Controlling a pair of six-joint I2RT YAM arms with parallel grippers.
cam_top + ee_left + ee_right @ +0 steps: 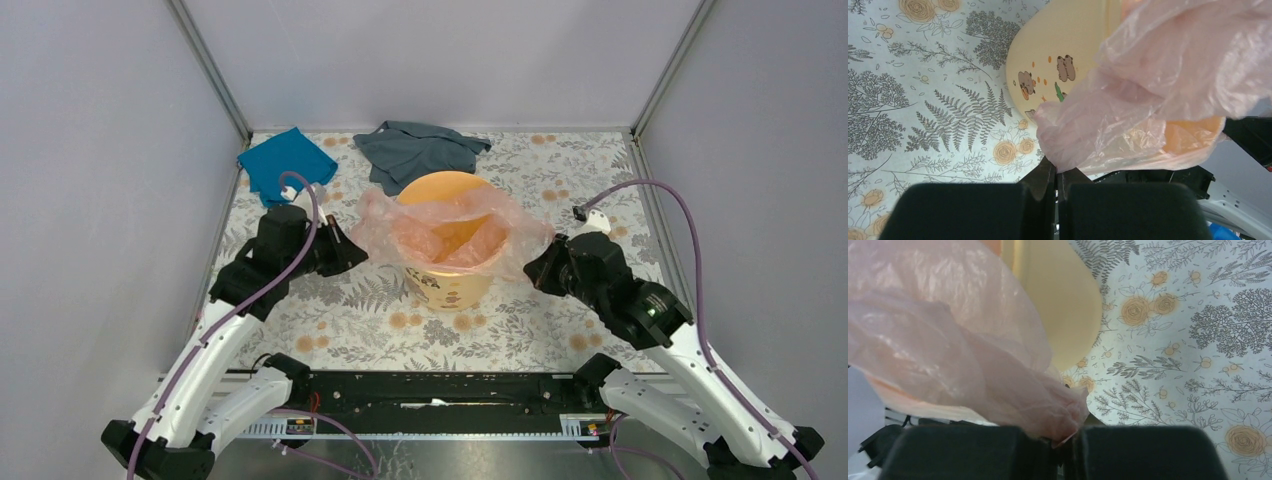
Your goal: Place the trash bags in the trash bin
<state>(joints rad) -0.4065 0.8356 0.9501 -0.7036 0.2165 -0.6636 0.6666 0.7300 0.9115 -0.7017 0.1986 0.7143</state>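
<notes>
The yellow-orange trash bin (450, 285) stands upright mid-table. The pale pink trash bag (455, 235) is spread over its mouth and sags inside, with its edges pulled out to both sides. My left gripper (352, 250) is shut on the bag's left edge, beside the bin's left wall. My right gripper (537, 268) is shut on the bag's right edge, beside the bin's right wall. In the left wrist view the film (1148, 95) bunches into the closed fingertips (1044, 172), next to the bin's printed wall (1058, 65). In the right wrist view the film (973, 355) is pinched at the gripper (1068, 436), with the bin (1068, 315) behind.
A teal cloth (285, 160) lies at the back left. A grey cloth (420, 148) lies just behind the bin. The floral table cover (330, 320) is walled at the left, back and right. A black rail (430, 390) runs along the near edge.
</notes>
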